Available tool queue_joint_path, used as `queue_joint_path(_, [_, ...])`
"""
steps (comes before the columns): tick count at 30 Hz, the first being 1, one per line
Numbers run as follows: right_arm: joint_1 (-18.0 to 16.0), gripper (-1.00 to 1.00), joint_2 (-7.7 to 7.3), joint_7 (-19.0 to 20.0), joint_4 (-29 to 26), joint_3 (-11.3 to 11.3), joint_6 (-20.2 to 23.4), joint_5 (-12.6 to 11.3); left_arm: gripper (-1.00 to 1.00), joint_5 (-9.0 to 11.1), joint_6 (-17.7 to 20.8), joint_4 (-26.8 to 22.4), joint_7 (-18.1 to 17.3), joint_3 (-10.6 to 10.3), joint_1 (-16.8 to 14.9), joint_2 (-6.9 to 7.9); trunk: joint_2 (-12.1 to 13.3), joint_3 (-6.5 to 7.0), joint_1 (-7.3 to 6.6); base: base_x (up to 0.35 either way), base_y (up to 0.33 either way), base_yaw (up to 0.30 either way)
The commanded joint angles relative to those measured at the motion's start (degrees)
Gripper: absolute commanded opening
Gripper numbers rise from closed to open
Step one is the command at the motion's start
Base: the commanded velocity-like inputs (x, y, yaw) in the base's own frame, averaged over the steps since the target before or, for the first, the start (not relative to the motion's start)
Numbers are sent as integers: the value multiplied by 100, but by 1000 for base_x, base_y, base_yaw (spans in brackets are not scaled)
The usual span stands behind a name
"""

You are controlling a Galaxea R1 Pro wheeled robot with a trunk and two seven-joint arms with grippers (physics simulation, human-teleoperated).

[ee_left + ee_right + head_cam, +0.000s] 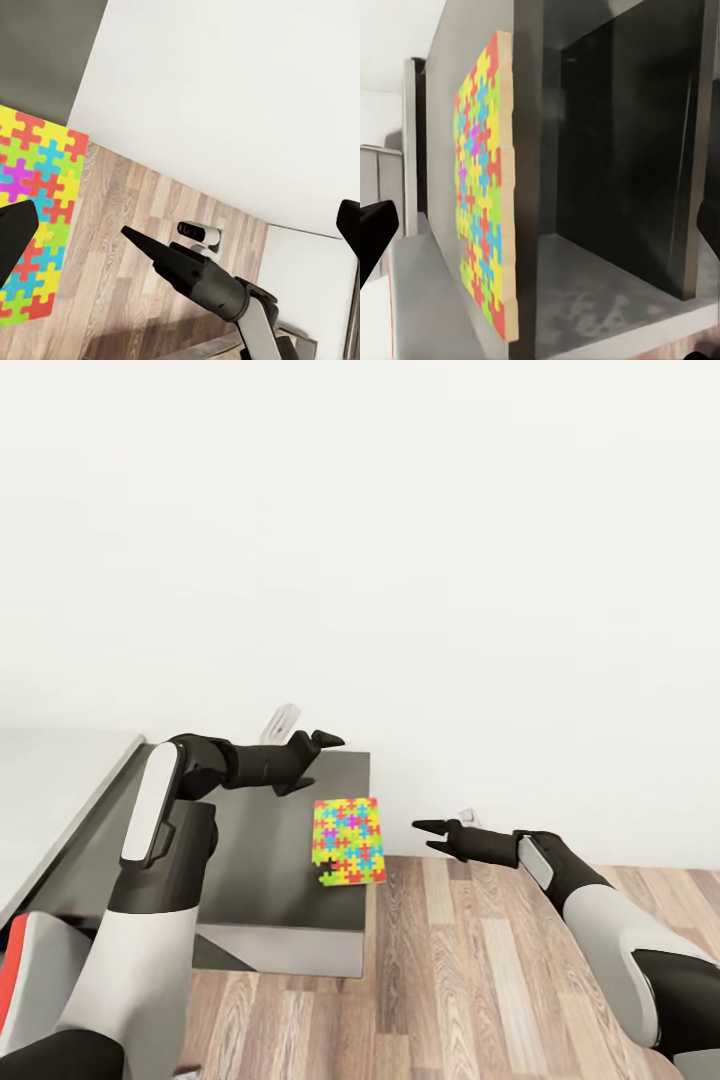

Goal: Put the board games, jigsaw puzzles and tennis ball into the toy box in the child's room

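Your jigsaw puzzle [348,841] lies flat at the dark table's [260,880] right edge, long axis running toward the wall, no readable writing; your left gripper [322,741] hovers spread near it; your right gripper [432,834] is spread, empty.

Multicoloured jigsaw puzzle [348,841] flat at table's [270,880] right edge.

dark table [260,880] | jigsaw puzzle [347,841] flat at its right edge, overhanging

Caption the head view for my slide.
Open-fingered right gripper reaches toward multicoloured jigsaw puzzle overhanging dark grey table's edge.
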Motion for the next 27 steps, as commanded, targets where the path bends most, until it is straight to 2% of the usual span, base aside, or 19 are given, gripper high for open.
queue_joint_path(1, [-2,100,-4,7,1,-17,38,-11,100,48,22,-2,60,5,-5,-3,-45,-23,23,0,0,63])
queue_joint_path(5, [-3,100,9,-24,18,-17,57,-18,100,59,19,-1,62,-7,-31,-8,-206,-95,111,0,0,22])
queue_joint_path(10, [-3,100,31,-36,26,-17,57,-20,100,79,3,31,98,-39,-266,-26,-406,-182,221,0,0,41])
queue_joint_path(16, [-3,100,32,-44,25,-63,61,-20,100,222,-43,97,136,-46,-387,-38,-647,-275,352,0,0,228])
queue_joint_path(21, [4,100,22,-54,21,-399,69,-13,100,241,-74,33,144,-49,-386,-35,-647,-261,352,0,0,278])
queue_joint_path(27, [5,100,24,-117,24,-476,70,-11,100,257,-77,26,142,-48,-380,-30,-647,-248,352,0,0,245])
